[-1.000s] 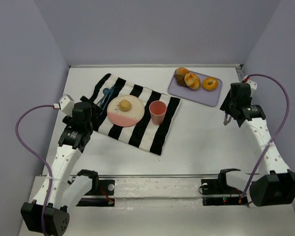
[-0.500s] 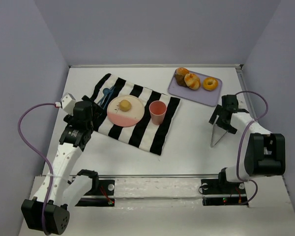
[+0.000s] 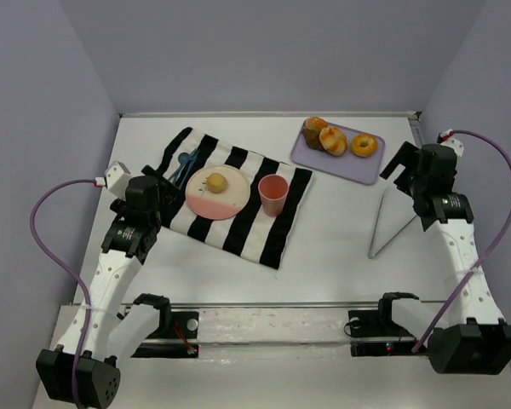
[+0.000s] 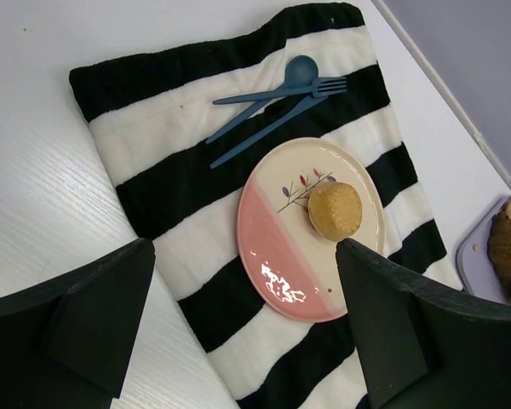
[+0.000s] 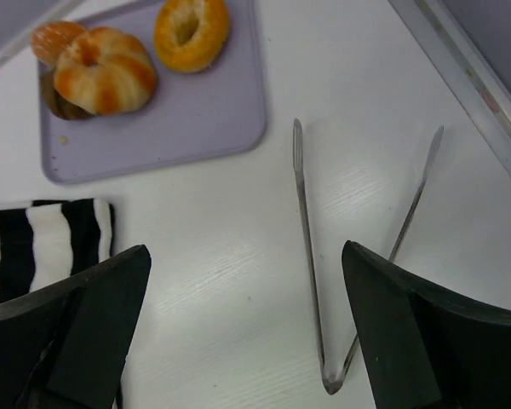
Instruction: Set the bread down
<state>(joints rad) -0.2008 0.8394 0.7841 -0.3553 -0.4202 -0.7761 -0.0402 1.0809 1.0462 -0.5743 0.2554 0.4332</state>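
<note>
The bread [image 3: 217, 181], a small pale-yellow round bun, sits on the pink and cream plate [image 3: 206, 204] on the striped cloth [image 3: 238, 230]. In the left wrist view the bread [image 4: 335, 209] lies on the cream half of the plate [image 4: 281, 264]. My left gripper [image 4: 243, 251] hangs open left of the plate, holding nothing; from above the left gripper [image 3: 156, 204] is beside the cloth's left side. My right gripper [image 3: 409, 183] is open and empty at the right, over metal tongs [image 3: 378, 221] lying on the table. The tongs [image 5: 307, 230] lie spread below the right gripper's [image 5: 243, 256] fingers.
A purple tray [image 3: 358, 166] at the back right holds an orange ring doughnut [image 3: 364, 145] and three other bread pieces. A pink cup [image 3: 273, 194] stands on the cloth right of the plate. Blue cutlery [image 4: 272, 98] lies on the cloth left of the plate.
My right gripper has opened and let go of the tongs, which now lie on the table. The right arm has pulled up and away from them. The left arm has hardly moved.
</note>
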